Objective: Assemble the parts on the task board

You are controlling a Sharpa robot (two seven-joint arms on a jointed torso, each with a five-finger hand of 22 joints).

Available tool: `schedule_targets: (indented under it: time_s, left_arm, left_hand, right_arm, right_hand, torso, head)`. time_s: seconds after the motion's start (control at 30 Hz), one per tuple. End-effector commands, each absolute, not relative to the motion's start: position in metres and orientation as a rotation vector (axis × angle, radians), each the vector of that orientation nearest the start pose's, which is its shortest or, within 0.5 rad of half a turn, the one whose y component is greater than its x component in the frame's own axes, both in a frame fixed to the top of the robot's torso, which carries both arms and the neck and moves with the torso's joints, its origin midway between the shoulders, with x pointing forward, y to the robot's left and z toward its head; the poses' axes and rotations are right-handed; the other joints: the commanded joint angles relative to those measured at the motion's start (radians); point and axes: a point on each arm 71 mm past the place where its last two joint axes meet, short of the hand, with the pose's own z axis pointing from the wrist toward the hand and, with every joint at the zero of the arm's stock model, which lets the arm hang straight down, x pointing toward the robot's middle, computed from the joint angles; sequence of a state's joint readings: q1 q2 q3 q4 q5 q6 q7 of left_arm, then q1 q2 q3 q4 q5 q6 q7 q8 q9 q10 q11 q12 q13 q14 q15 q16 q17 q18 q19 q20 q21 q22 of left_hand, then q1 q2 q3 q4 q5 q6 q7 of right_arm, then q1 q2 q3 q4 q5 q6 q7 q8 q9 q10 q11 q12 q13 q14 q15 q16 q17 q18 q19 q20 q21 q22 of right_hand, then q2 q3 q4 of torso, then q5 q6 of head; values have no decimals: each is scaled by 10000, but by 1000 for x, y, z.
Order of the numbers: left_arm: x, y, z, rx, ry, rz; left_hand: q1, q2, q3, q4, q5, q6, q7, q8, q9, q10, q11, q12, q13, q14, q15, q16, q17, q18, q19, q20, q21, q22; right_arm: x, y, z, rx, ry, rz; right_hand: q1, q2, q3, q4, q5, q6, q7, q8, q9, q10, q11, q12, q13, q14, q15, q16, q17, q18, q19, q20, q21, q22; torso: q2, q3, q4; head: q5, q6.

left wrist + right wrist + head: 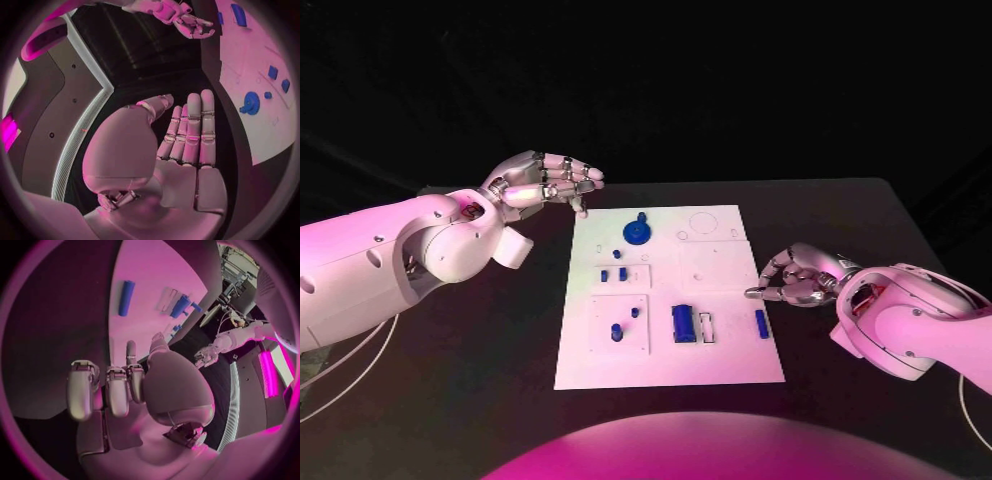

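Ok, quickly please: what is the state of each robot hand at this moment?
Left robot hand: open, holding nothing, beside the task board's far corner.
Right robot hand: fingers curled in, holding nothing, at the board's edge.

Black table [862,215]; white task board [668,368] lying centre.

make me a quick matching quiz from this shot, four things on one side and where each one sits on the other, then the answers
Things:
1. blue gear
2. slim blue bar
3. left robot hand
4. right robot hand

Places:
A. at the right edge of the task board, about halfway along it
B. on the far part of the board, near its left side
C. by the board's far left corner
D. on the board close to its right edge, nearer the robot

Pairs: 1-B, 2-D, 3-C, 4-A
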State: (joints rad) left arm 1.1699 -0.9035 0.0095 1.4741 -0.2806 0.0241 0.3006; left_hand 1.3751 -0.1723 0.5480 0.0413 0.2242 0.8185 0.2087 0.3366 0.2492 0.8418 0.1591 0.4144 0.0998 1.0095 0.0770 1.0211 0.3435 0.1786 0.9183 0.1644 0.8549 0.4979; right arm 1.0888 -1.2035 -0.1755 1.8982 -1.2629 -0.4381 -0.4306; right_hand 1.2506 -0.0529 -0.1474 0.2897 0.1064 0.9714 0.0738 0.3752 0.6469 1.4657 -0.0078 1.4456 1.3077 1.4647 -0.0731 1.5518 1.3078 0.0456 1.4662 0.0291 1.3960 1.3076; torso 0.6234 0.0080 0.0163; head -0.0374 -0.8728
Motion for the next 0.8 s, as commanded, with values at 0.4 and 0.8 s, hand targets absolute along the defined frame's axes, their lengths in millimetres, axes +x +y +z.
schedule_targets:
  time_s: [0.4, 0.8]
  left_arm:
    - [486, 229, -180, -7742, 16973, -16366]
    - [486, 229, -180, -7581, 17035, -16314]
  left_hand:
    - [-13, 32, 20, -6, 24, -62, 111, 58, -18, -84, -7, 59, -4, -104, -15, 38, 6, 49, -94, -4, -31, -7]
    - [-12, 34, 22, -7, 25, -63, 112, 59, -19, -87, -6, 60, -4, -110, -14, 37, 5, 49, -98, -3, -32, -7]
  right_arm:
    - [351, -288, -258, 2331, 19499, 3545]
    - [345, -285, -269, 2208, 19770, 3354]
  right_hand:
    - [412, -28, -225, -10, -37, 364, -74, -18, 150, 420, -7, -367, 1639, 899, 20, -84, 1864, -41, 497, 78, -388, 2073]
    - [440, -29, -292, 6, -42, 479, -105, 12, 198, 339, -30, -569, 1519, 875, 2, -127, 1760, -8, 451, 66, -564, 2026]
  torso:
    - [7, 1, 16]
    - [0, 10, 7]
  head:
    - [-303, 2]
    - [-281, 2]
